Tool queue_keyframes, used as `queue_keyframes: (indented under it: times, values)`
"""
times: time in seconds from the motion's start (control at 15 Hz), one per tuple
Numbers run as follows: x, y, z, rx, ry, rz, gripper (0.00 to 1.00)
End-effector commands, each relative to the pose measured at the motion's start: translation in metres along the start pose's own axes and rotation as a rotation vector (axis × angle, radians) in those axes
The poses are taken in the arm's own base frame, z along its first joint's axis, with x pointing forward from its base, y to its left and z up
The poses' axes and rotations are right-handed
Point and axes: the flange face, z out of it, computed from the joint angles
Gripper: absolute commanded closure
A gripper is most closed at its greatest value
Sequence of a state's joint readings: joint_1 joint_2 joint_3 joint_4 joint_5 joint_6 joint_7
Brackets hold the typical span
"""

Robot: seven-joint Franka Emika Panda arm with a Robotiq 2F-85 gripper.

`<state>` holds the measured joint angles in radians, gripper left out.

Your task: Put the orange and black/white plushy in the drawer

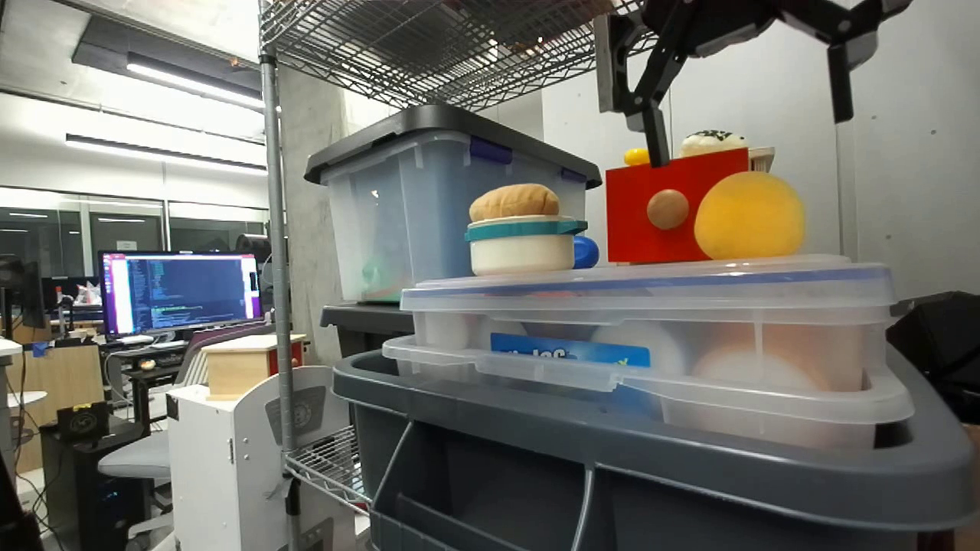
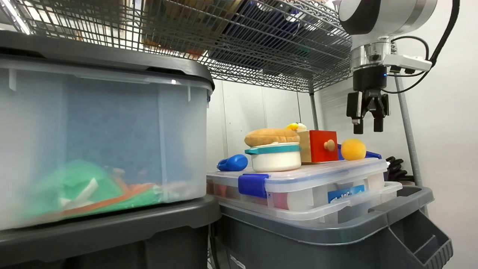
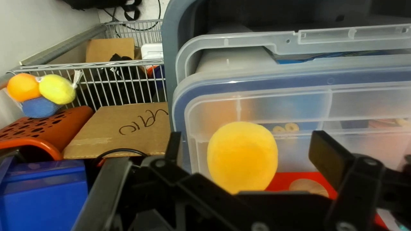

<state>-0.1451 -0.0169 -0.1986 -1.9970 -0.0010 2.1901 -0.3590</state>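
Two downturned fingers (image 1: pixel 841 90) (well apart) above the orange plushy (image 1: pixel 750 218).

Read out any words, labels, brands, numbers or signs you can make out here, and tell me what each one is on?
No text reads with certainty; these are unreadable:
Blue label at the side of the clear bin: partly covered, blurred.
Cardboard box: dark handwriting, letters unclear at this angle.
Monitor: lines of text, too small.
Dark gray bin: white sticker, too small.
White curved panel: round emblem, blurred.
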Motion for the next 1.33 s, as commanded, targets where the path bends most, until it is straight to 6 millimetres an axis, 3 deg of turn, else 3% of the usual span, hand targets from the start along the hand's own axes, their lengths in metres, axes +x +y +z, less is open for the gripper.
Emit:
queue_keyframes:
  times: [0.0, 0.27, 0.67, 1.27]
  values:
    - [0.014, 0.001, 0.011, 0.006, 0.017, -0.015, 0.0]
    - [0.025, 0.003, 0.029, -0.006, 0.009, -0.017, 0.0]
    - [0.035, 0.006, 0.041, -0.015, -0.001, -0.02, 0.0]
    - [0.037, 0.005, 0.043, -0.017, -0.009, -0.026, 0.69]
